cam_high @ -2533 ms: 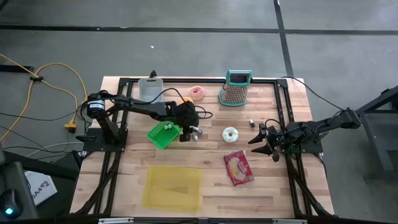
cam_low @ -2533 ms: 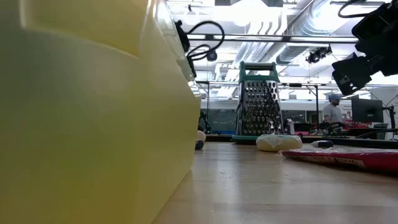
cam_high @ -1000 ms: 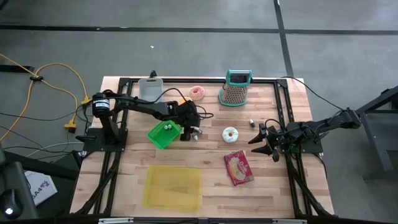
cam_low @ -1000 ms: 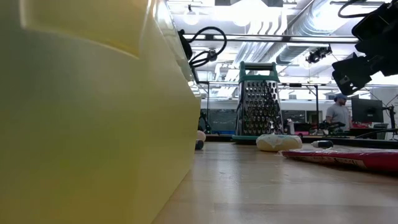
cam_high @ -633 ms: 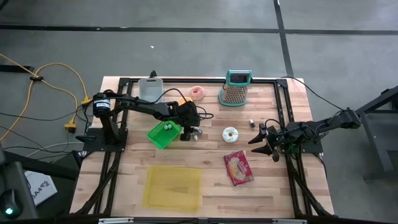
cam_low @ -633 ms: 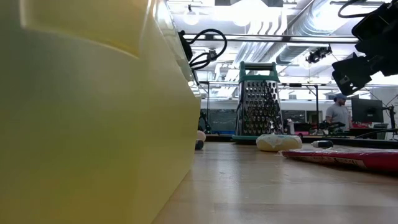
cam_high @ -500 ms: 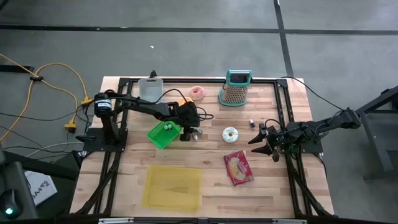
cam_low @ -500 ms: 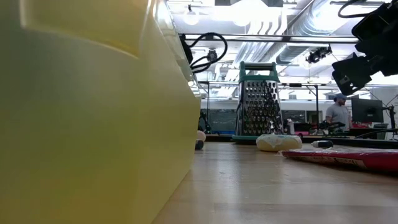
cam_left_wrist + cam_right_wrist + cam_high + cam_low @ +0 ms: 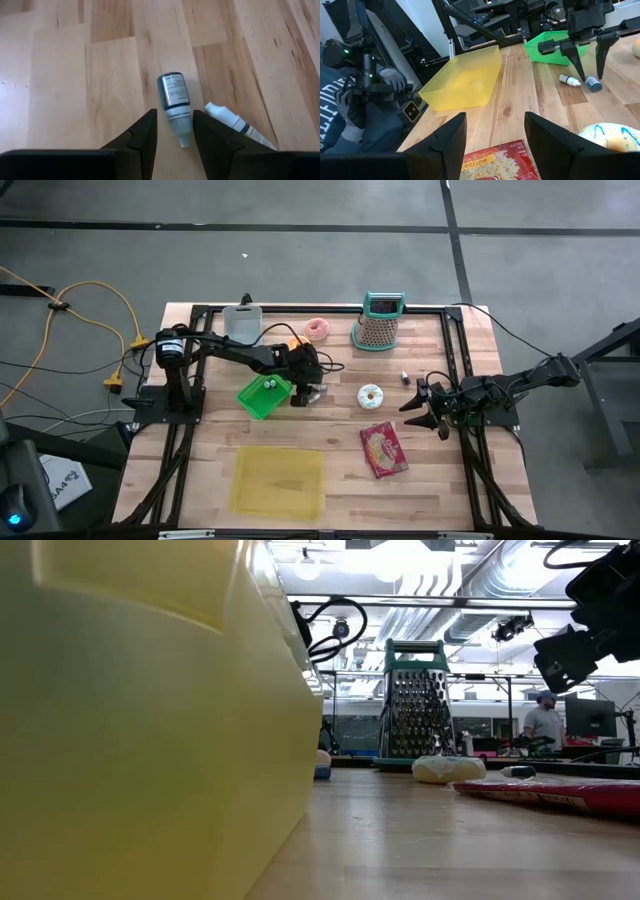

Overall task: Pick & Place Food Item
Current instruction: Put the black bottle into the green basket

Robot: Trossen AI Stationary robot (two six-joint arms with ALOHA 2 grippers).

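A small bottle with a dark blue body (image 9: 173, 96) lies on its side on the wood, with a white tube (image 9: 238, 123) beside it. My left gripper (image 9: 174, 131) hangs open just over them. Its fingers stand on either side of the bottle's white nozzle end without touching; the right wrist view shows the left gripper (image 9: 588, 70) from the side above both bottles. A white iced donut (image 9: 371, 394), a pink donut (image 9: 318, 328) and a red popcorn bag (image 9: 384, 449) lie on the table. My right gripper (image 9: 420, 409) waits open at the right.
A green basket (image 9: 264, 396) stands right beside the left gripper, and a yellow bin (image 9: 278, 480) sits at the near edge. A grater (image 9: 380, 322) and a grey container (image 9: 240, 321) stand at the far edge. A person's gloved hands (image 9: 367, 95) show beyond the table.
My left gripper has sunk a little toward the small bottle and stays open. The bottle has shifted a little; nothing else on the table has moved.
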